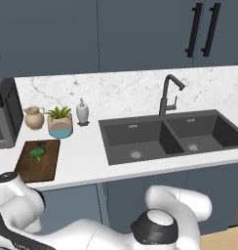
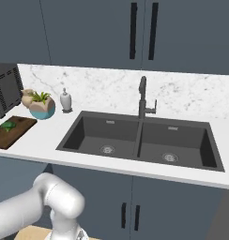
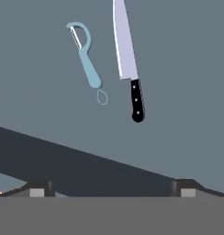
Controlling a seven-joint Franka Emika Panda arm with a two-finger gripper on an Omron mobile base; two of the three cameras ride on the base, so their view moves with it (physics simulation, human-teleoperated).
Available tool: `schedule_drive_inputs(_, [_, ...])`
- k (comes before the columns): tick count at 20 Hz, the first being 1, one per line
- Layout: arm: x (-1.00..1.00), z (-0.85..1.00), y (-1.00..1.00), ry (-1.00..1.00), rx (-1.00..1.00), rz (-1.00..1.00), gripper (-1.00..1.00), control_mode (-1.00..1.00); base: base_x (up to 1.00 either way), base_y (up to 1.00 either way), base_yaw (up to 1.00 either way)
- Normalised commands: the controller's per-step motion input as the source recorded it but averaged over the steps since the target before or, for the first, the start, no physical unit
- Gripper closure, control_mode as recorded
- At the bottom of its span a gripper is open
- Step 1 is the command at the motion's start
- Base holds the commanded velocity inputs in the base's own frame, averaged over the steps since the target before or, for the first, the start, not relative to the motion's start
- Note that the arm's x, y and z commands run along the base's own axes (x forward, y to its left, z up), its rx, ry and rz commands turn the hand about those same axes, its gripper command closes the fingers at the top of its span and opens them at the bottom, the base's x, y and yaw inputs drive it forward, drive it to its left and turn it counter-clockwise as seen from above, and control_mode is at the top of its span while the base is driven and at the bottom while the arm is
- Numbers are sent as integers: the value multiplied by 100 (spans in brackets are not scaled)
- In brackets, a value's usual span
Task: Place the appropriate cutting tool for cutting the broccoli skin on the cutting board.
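knife (image 3: 129,59) tip cut off beside peeler (image 3: 86,57)

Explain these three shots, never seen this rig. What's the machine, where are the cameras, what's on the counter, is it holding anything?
It is a white robot arm on a driving base, in a rendered kitchen. Two shots come from cameras on the base, behind the arm, left and right. They show a marble counter with a double sink and faucet, a cutting board with broccoli on it, a potted plant, a jug and a soap dispenser.

The third comes from a camera on the hand. The claw is open and holds nothing. Ahead on a grey surface lie a knife and a light-blue peeler, side by side, apart.
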Motion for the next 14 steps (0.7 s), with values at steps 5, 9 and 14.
schedule_drive_inputs(5, [3,-31,-35,0,0,0,-100,-100,0,0,0])
schedule_drive_inputs(9, [0,-39,-26,0,0,0,-100,-100,0,0,0])
schedule_drive_inputs(14, [9,-41,0,0,-3,0,-100,-100,0,0,0])
